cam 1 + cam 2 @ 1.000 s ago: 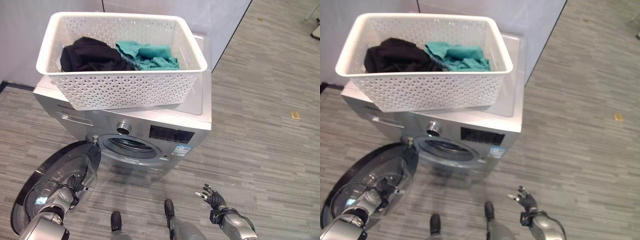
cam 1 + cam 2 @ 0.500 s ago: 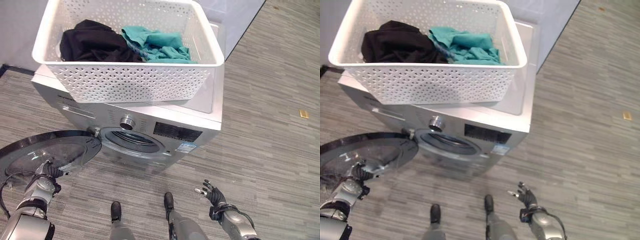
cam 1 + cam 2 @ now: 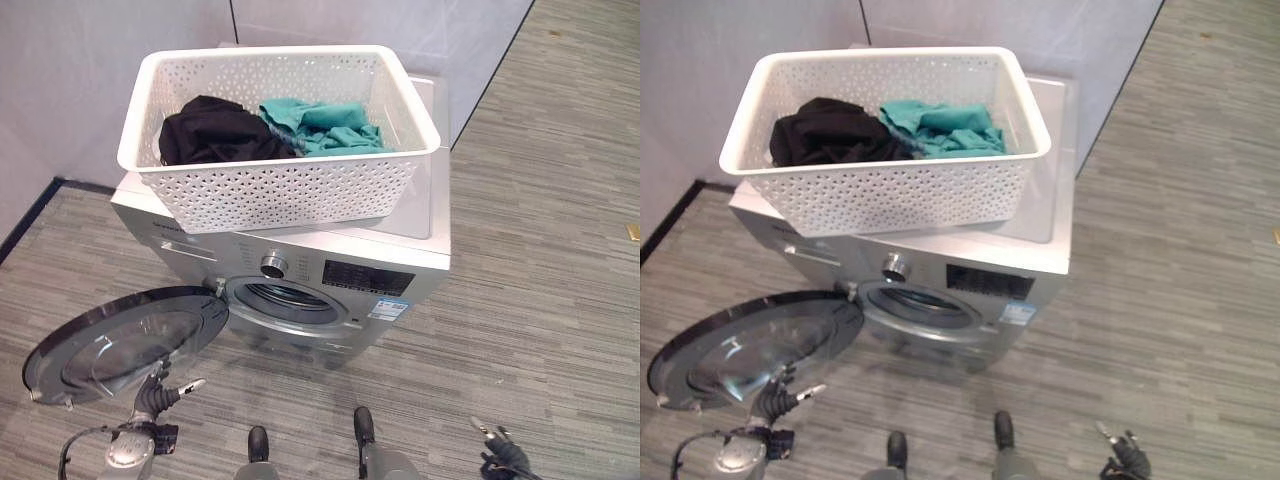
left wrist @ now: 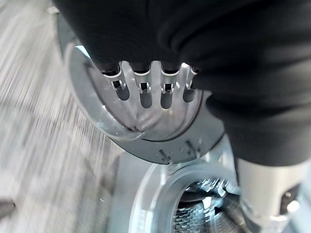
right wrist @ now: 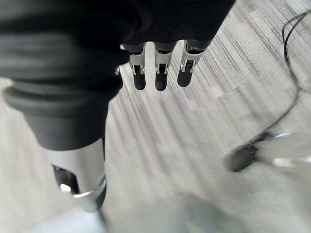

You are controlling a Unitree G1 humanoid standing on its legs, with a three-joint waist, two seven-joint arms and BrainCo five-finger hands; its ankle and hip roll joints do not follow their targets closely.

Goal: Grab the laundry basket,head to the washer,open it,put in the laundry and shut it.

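Note:
A white lattice laundry basket point(image 3: 280, 185) stands on top of the silver washer point(image 3: 400, 275). It holds a black garment point(image 3: 215, 130) and a teal garment point(image 3: 325, 125). The washer's round door point(image 3: 110, 345) is swung wide open to the left, baring the drum opening point(image 3: 285, 297). My left hand point(image 3: 152, 398) is low by the door's near rim with straight, spread fingers point(image 4: 150, 92); I cannot tell whether it touches the door. My right hand point(image 3: 497, 447) hangs low at the right over the floor, its fingers point(image 5: 160, 73) straight and holding nothing.
A pale wall stands behind the washer, with a dark baseboard point(image 3: 25, 215) at the left. Grey plank floor point(image 3: 540, 300) stretches to the right of the washer. A small tan object point(image 3: 632, 231) lies on it at the far right.
The whole picture has shifted, so the camera moved. The door has swung further open to the left, and my left hand now sits higher, at its near rim. My right hand is lower in view.

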